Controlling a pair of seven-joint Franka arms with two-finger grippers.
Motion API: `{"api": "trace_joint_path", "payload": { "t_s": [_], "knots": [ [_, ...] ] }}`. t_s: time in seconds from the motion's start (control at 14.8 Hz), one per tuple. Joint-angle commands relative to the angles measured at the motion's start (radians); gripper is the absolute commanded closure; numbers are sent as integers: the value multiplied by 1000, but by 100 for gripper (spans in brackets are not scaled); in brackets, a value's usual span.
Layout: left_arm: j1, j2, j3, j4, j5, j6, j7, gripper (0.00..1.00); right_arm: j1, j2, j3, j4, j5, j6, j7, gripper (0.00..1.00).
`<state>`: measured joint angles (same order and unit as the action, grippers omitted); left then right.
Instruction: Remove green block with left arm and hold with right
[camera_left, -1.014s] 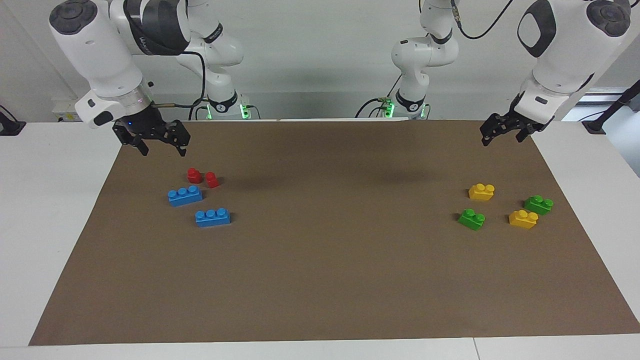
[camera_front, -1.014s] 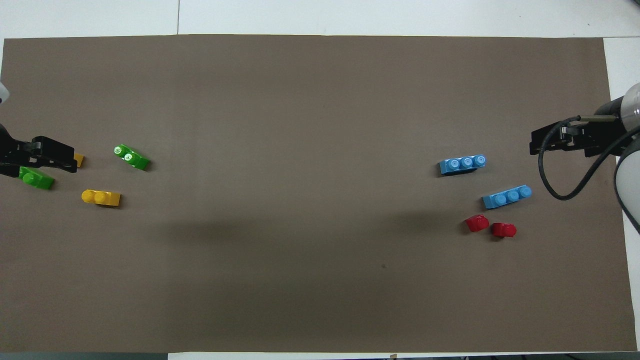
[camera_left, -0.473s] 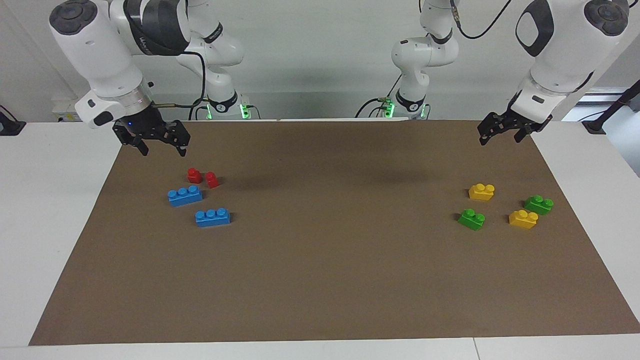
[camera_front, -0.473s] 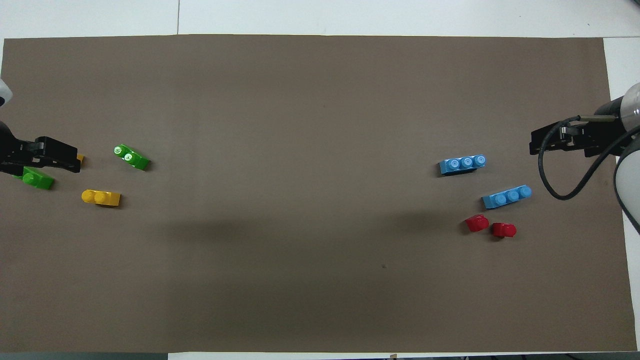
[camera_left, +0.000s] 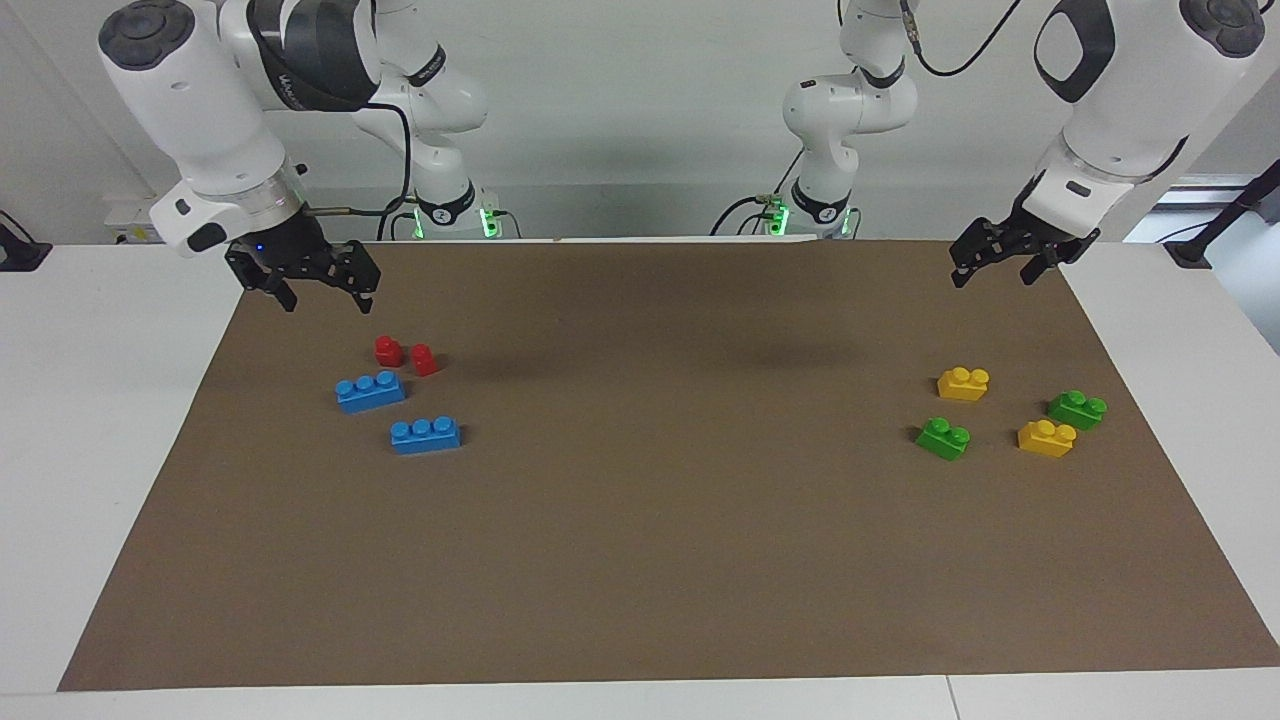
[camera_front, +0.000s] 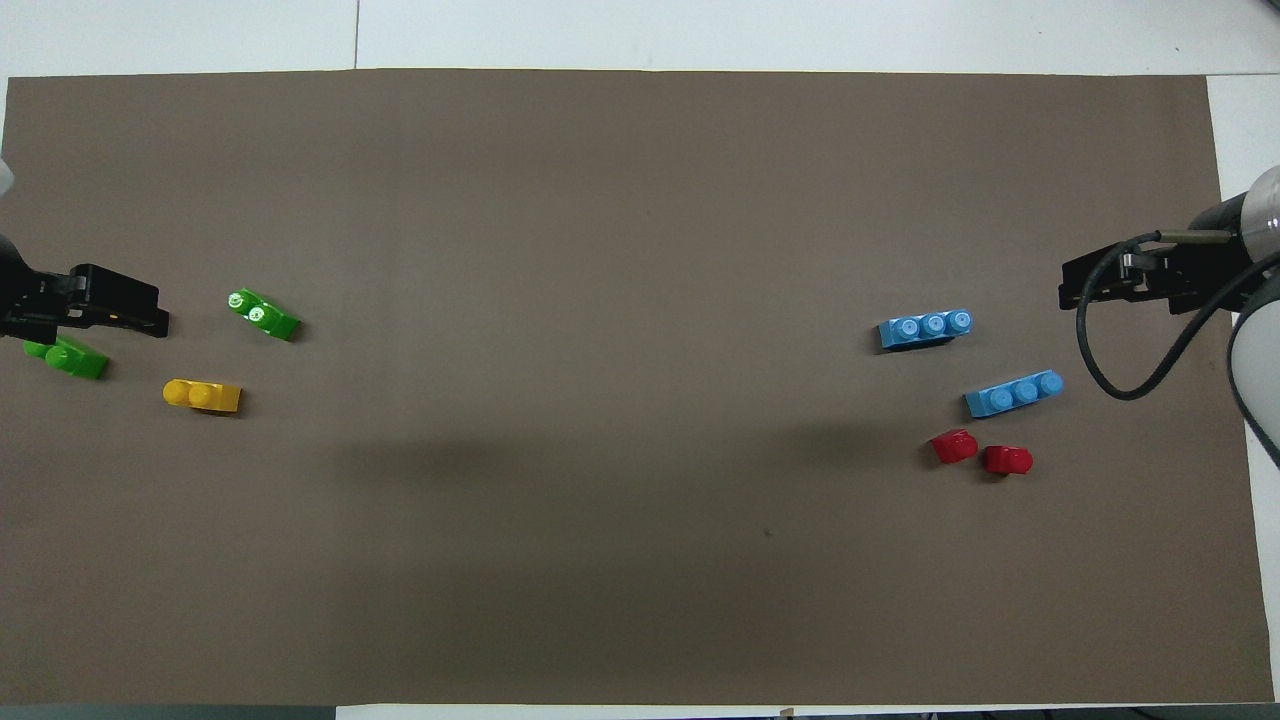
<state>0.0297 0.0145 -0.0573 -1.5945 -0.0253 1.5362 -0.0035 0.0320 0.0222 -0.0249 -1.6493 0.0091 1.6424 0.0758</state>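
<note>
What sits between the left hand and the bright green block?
A yellow brick, on the mat between left hand and green block; facing view.

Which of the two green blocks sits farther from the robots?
The brighter green block, beside the yellow block; the darker green block lies nearer the robots, at the mat's edge.

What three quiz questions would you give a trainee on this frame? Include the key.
1. True or false: the left gripper and the right gripper are both open and hold nothing.
2. How many blue bricks lie on the brown mat? A one, B two, C three.
3. Fill in: the brick lying between the green block and the darker green brick is ___.
Key: 1 true; 2 B; 3 yellow.
</note>
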Motion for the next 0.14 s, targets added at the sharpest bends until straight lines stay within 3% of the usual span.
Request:
{"api": "trace_joint_path", "payload": {
  "t_s": [0.0, 0.07],
  "knots": [
    [-8, 2, 7, 19, -10, -27, 14, 0, -4, 10, 3, 20, 6, -19, 13, 0],
    [-7, 2, 7, 19, -10, -27, 14, 0, -4, 10, 3, 16, 6, -21, 13, 0]
  ]
}}
